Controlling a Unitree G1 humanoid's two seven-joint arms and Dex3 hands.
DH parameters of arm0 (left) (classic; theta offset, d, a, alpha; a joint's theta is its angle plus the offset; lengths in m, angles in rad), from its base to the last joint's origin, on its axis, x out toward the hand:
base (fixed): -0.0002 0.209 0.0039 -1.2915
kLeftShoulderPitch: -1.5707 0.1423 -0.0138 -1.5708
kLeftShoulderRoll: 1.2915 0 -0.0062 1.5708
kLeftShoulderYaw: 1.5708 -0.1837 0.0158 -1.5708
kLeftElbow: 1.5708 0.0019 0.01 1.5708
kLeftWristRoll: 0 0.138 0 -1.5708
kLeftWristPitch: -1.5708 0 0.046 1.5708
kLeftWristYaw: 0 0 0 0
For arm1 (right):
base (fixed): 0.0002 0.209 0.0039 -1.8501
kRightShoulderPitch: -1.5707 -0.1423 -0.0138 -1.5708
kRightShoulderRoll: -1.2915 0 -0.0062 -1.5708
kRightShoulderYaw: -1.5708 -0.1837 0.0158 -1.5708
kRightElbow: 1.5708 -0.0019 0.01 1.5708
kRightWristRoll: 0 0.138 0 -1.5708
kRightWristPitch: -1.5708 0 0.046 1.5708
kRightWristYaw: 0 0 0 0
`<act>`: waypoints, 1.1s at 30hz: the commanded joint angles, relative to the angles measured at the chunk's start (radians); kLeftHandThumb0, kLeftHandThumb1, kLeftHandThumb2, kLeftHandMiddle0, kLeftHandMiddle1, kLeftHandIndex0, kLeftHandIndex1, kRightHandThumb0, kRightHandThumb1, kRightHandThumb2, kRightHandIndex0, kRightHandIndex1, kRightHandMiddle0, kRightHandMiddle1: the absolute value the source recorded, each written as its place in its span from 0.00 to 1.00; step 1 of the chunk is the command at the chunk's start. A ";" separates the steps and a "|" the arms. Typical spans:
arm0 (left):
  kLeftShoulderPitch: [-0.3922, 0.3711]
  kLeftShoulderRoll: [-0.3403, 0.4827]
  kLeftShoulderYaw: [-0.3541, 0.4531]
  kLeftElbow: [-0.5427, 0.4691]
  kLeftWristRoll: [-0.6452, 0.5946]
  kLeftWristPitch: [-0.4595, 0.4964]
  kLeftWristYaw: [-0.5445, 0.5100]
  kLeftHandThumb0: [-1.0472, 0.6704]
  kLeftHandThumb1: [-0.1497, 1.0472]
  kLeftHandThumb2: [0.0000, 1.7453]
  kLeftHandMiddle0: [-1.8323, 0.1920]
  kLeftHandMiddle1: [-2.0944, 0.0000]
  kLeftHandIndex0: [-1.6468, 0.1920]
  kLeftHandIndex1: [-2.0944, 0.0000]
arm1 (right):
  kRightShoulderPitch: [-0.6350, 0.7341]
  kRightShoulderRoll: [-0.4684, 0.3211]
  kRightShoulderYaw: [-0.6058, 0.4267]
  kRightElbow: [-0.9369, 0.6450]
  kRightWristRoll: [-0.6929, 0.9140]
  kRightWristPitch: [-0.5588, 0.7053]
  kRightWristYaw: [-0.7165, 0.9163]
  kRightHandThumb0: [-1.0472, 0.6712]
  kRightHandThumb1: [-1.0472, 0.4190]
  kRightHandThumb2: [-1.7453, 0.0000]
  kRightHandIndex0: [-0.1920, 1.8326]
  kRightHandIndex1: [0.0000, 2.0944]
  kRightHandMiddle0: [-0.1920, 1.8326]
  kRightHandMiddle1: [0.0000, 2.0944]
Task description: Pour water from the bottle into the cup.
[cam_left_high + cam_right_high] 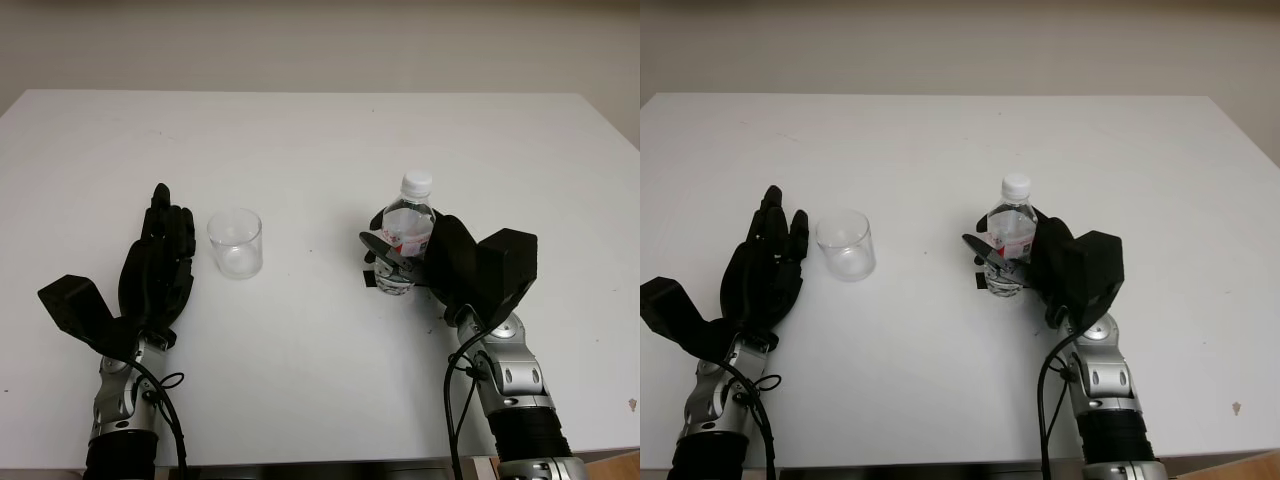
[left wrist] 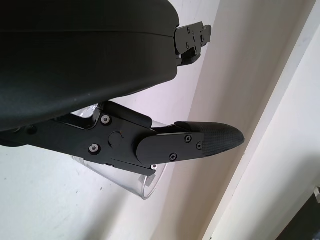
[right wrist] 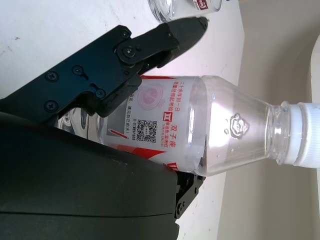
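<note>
A clear plastic water bottle point(image 1: 408, 222) with a red-and-white label and a white cap point(image 1: 416, 182) stands upright on the white table point(image 1: 320, 140), right of centre. My right hand point(image 1: 398, 262) is shut around its lower body, fingers curled across the label point(image 3: 155, 100) in the right wrist view. A short clear cup point(image 1: 235, 243) stands upright left of centre and looks empty. My left hand point(image 1: 165, 222) is open just left of the cup, palm side toward it and not gripping it. The cup's rim point(image 2: 146, 183) shows behind one finger point(image 2: 210, 141) in the left wrist view.
The table runs wide and bare behind the cup and bottle, up to a pale wall point(image 1: 320, 40). About a hand's width of bare tabletop point(image 1: 310, 250) separates cup and bottle. The near table edge point(image 1: 330, 462) lies close to both forearms.
</note>
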 commanded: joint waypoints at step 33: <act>0.007 0.023 0.003 -0.007 -0.003 0.027 -0.004 0.21 1.00 0.25 0.98 0.97 0.98 0.97 | 0.190 -0.030 -0.036 0.105 0.000 -0.279 0.026 0.05 0.10 0.97 0.00 0.00 0.00 0.00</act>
